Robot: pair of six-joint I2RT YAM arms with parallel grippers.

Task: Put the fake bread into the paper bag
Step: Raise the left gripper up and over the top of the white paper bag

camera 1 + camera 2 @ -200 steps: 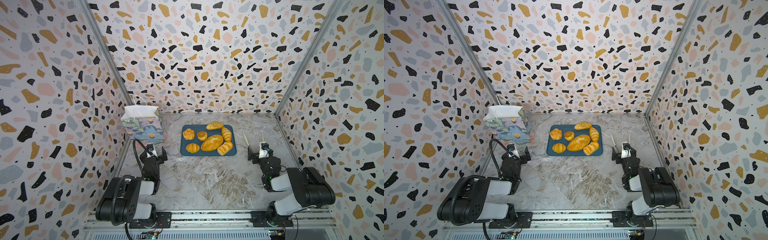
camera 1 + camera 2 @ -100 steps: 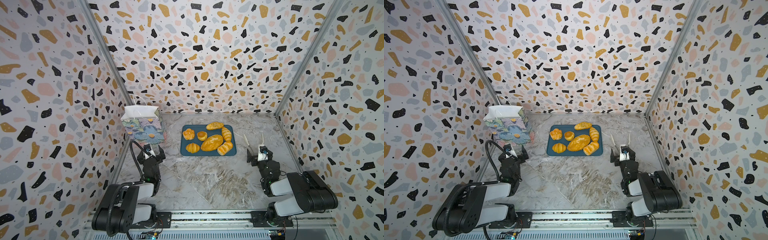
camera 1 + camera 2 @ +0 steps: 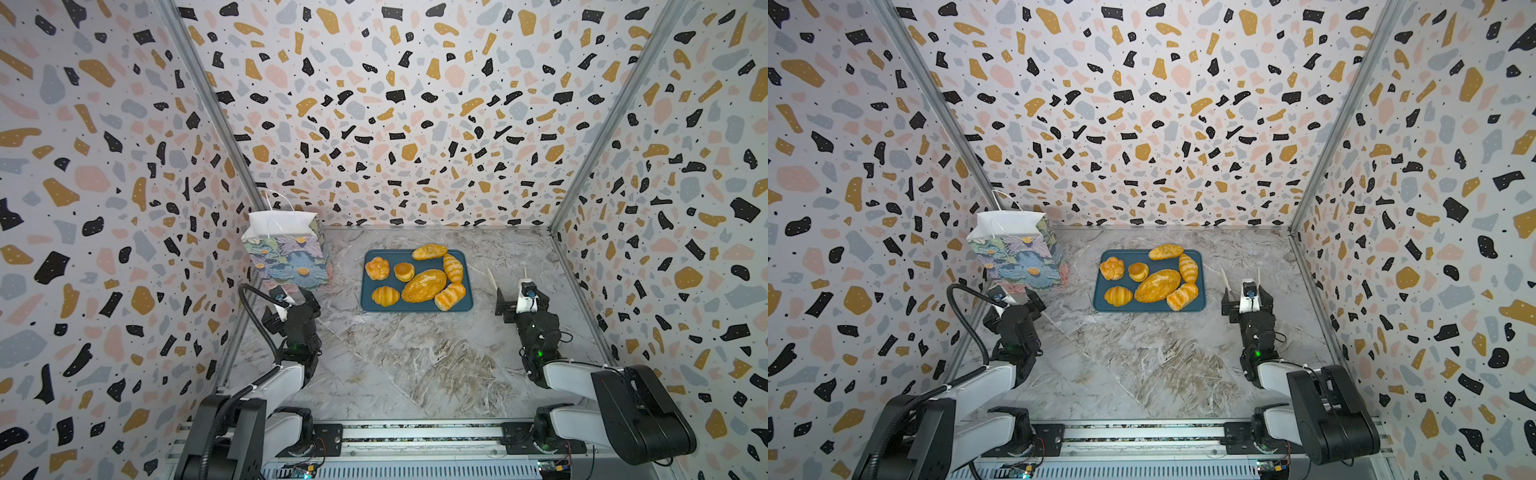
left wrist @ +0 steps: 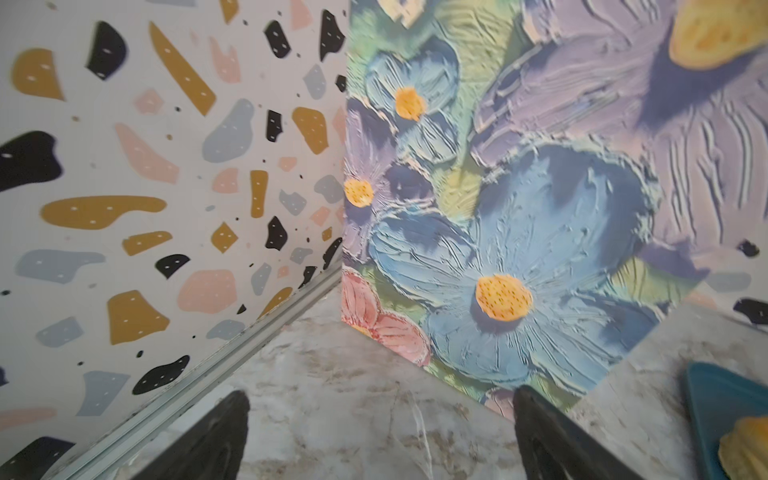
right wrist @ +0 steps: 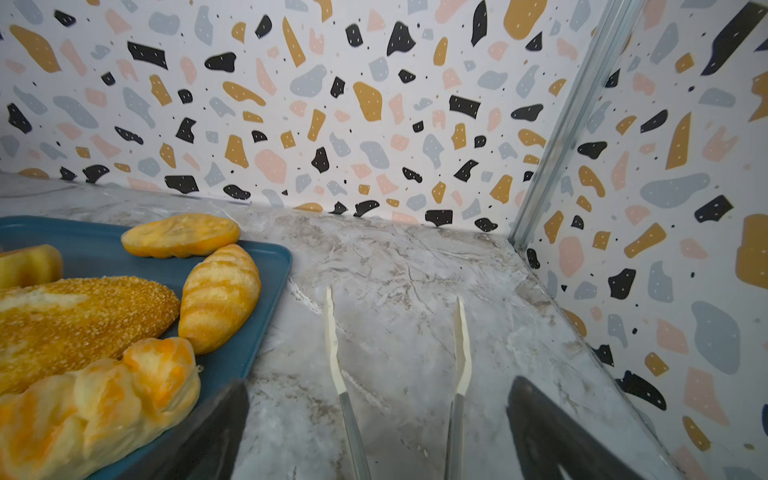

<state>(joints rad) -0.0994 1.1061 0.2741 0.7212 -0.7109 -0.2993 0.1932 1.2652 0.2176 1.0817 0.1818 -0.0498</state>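
A: Surface, room, quick.
B: Grey marbled bench point(image 3: 415, 374) with terrazzo-print walls point(image 3: 395, 124) on three sides. A metal rail point(image 3: 415, 434) runs along the near edge, and both my arms are mounted on it.
A: Bread?
B: All seven pieces of fake bread point(image 3: 424, 285) sit on a dark blue tray point(image 3: 397, 255), mid-bench toward the back, in both top views. The seeded loaf is in the middle with the rest around it.
A: Bag?
B: The paper bag point(image 3: 286, 257) stands upright at back left, close to the left wall. Its mouth is open and white inside. A strip of bare bench lies between it and the tray.
A: Left side?
B: My left gripper point(image 4: 379, 392) is low, just in front of the bag's flowered face. Its jaws are spread wide with only bench between them. One black finger point(image 4: 540, 432) overlaps the bag's bottom edge in the wrist view, and I can't tell if it touches.
A: Right?
B: My right gripper point(image 5: 386, 374) is just right of the tray, jaws wide apart, gripping nothing. Two thin white-tipped prongs point(image 5: 459, 332) run forward between them over bare bench, and I can't tell how they're fixed. The bread lies off to the side of those jaws. Nearest is a ridged roll at the tray's near right corner.
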